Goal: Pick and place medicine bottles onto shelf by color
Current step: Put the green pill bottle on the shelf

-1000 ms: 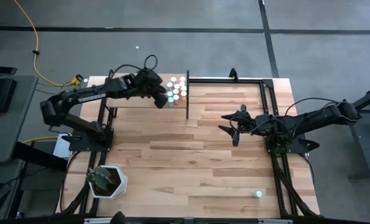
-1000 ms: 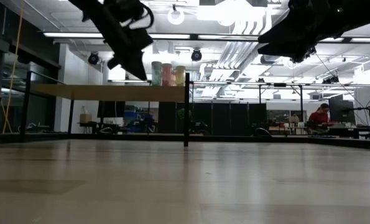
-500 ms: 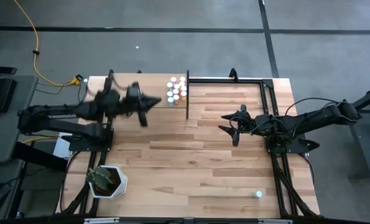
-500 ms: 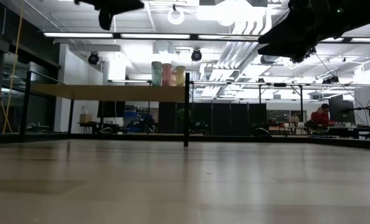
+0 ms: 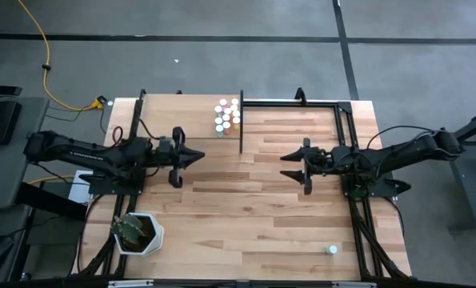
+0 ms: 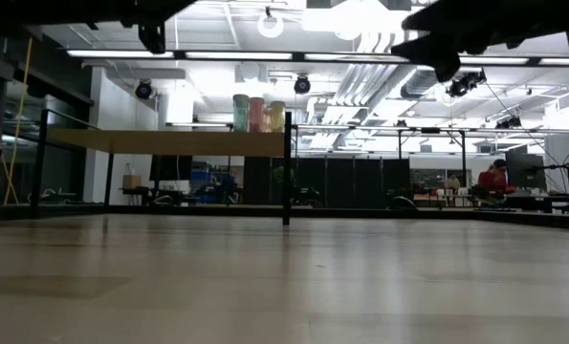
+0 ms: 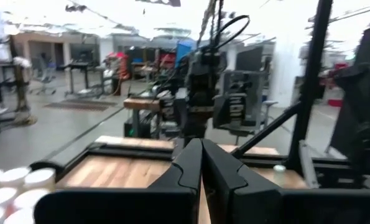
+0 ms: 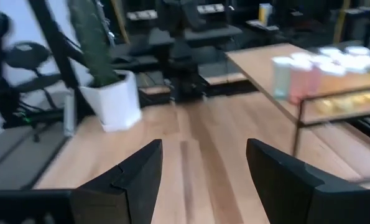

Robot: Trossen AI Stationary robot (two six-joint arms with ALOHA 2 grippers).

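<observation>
Several tiny white, orange and pale blue-green medicine bottles (image 5: 228, 116) stand on their bases at the right end of the light-wood shelf (image 5: 174, 108). They also show in the low view (image 6: 255, 113) and in the right wrist view (image 8: 309, 74). One more bottle (image 5: 331, 250) stands alone on the table near its front right corner. My left gripper (image 5: 191, 158) is shut and empty over the table, on the near side of the shelf; its fingers meet in the left wrist view (image 7: 201, 168). My right gripper (image 5: 299, 171) is open and empty over the table's right half, as its wrist view (image 8: 203, 174) shows.
A white pot with a green plant (image 5: 138, 232) stands at the near left corner. The shelf's black post (image 5: 241, 128) stands between the two grippers' sides. Black frame rails (image 5: 346, 128) run along the table's right side. A person (image 6: 494, 177) sits far off in the room.
My left gripper has drawn back from the bottles on the shelf, first toward the table's left, then toward the near edge, and has turned until it points toward the table's right. My right gripper has risen a little. The bottles have stayed in place.
</observation>
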